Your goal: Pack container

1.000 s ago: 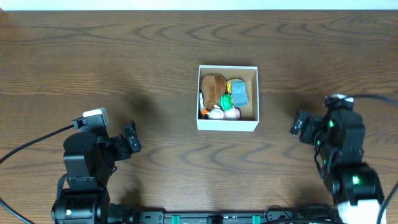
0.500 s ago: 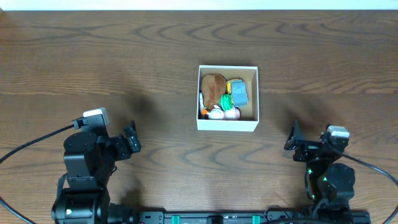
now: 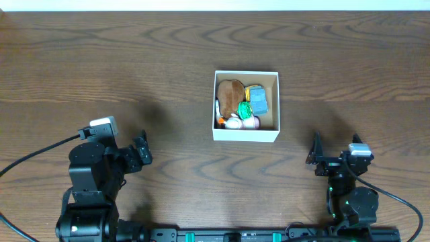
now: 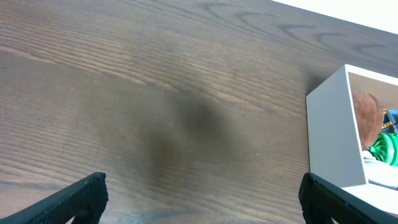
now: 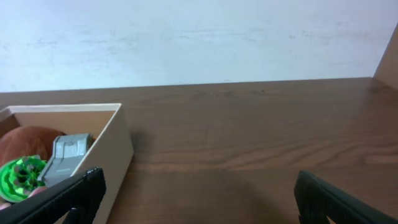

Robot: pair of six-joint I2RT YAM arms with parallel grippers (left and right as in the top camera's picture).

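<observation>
The container (image 3: pixel 245 136), a square white-walled box with a brown inside, stands at the table's middle. It holds several toys: a brown plush (image 3: pixel 230 95), a green one (image 3: pixel 244 107), a grey-blue one (image 3: pixel 259 101) and white pieces. The box also shows in the left wrist view (image 4: pixel 333 134) and the right wrist view (image 5: pixel 112 146). My left gripper (image 3: pixel 141 152) is open and empty at the front left, well away from the box. My right gripper (image 3: pixel 314 156) is open and empty at the front right, near the box's right front corner.
The dark wood table (image 3: pixel 134 67) runs to a pale wall at the back (image 5: pixel 186 37). Black cables (image 3: pixel 27 161) trail from the arms at the front edge.
My right arm has pulled back toward the front edge and lowered. The left arm and the box have not moved.
</observation>
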